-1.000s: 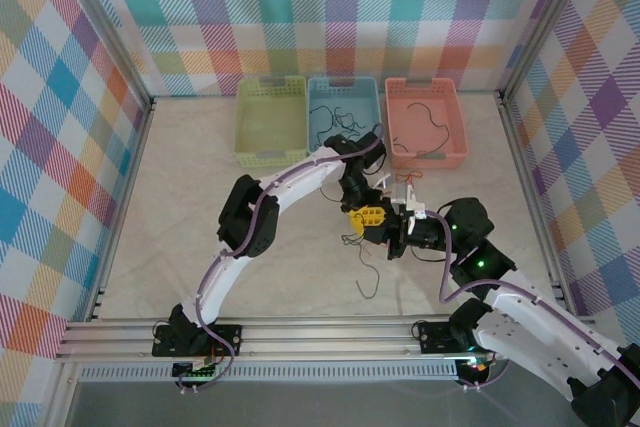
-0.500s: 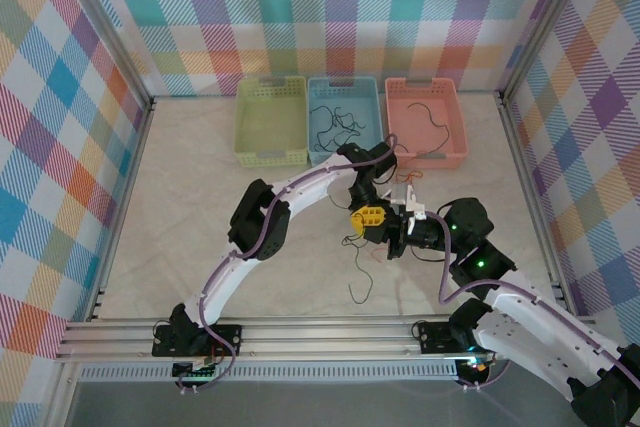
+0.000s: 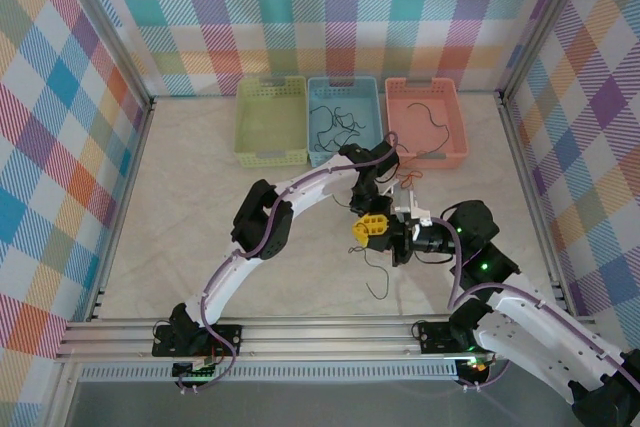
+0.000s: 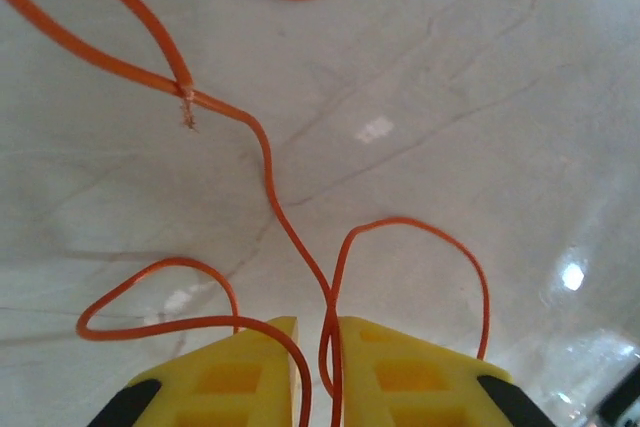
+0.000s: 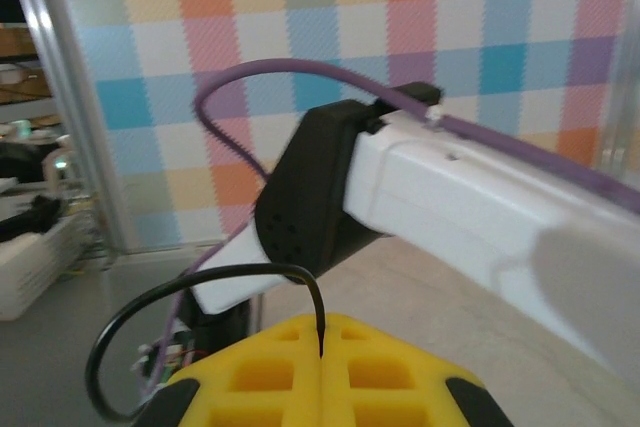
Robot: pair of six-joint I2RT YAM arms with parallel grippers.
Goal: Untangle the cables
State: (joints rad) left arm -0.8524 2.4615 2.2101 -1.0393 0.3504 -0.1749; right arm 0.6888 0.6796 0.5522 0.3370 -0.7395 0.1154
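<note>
Gripping a black cable, the right gripper has its yellow fingers pressed fully together. The cable enters the seam at the tips and loops out to the left in the right wrist view.

The left gripper points down at the table. Its jaws stand nearly closed, with a narrow gap between them. Two strands of an orange cable run through that gap; whether they are pinched cannot be told. The orange cable lies on the table in loose loops and shows a frayed end beside one strand.

In the top view both grippers sit close together at mid-table, on the near side of the bins. A thin black strand trails on the table just nearer the arm bases. The blue bin holds binned cables; the pink bin holds a black wire
</note>
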